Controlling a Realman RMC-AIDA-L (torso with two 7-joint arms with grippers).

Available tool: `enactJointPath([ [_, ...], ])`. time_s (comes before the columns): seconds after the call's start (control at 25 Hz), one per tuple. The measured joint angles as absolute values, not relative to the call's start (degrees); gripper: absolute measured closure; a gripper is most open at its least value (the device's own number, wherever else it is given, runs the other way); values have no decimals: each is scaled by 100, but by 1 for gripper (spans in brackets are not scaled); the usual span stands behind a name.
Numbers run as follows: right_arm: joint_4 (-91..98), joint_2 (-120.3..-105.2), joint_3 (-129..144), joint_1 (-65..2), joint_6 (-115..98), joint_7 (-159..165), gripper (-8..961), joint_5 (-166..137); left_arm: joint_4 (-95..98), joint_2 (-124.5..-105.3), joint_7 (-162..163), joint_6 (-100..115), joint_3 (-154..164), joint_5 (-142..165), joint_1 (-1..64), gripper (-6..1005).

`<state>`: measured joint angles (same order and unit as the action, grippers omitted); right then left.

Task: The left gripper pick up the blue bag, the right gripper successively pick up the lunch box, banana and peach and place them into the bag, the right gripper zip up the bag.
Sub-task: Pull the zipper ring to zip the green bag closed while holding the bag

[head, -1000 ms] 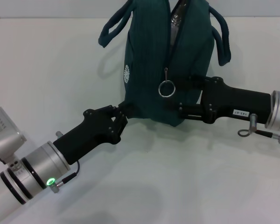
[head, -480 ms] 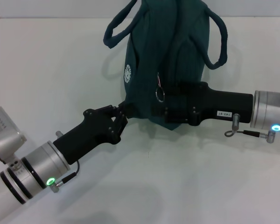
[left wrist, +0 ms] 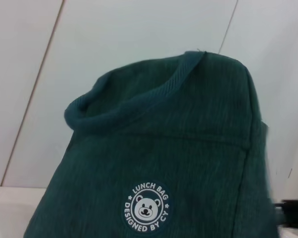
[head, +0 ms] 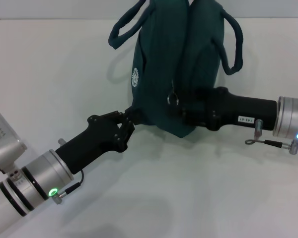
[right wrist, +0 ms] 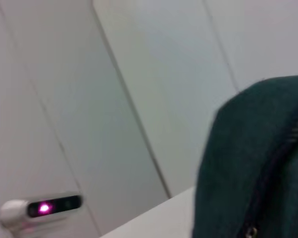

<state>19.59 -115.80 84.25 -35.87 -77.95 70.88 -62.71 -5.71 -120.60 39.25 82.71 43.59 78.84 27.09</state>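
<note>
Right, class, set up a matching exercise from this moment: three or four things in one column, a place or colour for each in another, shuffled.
Things:
1. dark teal fabric tote bag
2. round white bear logo
3. silver ring zipper pull
4. left gripper

Descriptions:
A. printed on the bag's side
B. at the bag's lower corner
C. stands on the white table, two looped handles
D. hangs near the right gripper

Pairs: 1-C, 2-A, 3-D, 4-B
</note>
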Motion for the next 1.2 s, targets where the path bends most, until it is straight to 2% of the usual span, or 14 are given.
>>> enactJointPath([
  [0.2, 1939, -11588, 8512, -3596, -7604, 7236, 355, -6254, -571, -12058, 3927, 8271, 4359, 7881, 2728, 944],
  [1.16, 1937, -11619, 9088, -3731, -7096, 7295, 350, -5736, -571, -12068, 3912, 8280, 4360, 7899, 2717, 942],
  [1.2, 1937, -11619, 9117, -3730, -7078, 7295, 373, -5703, -571, -12068, 3912, 8285, 4360, 7900, 2716, 942],
])
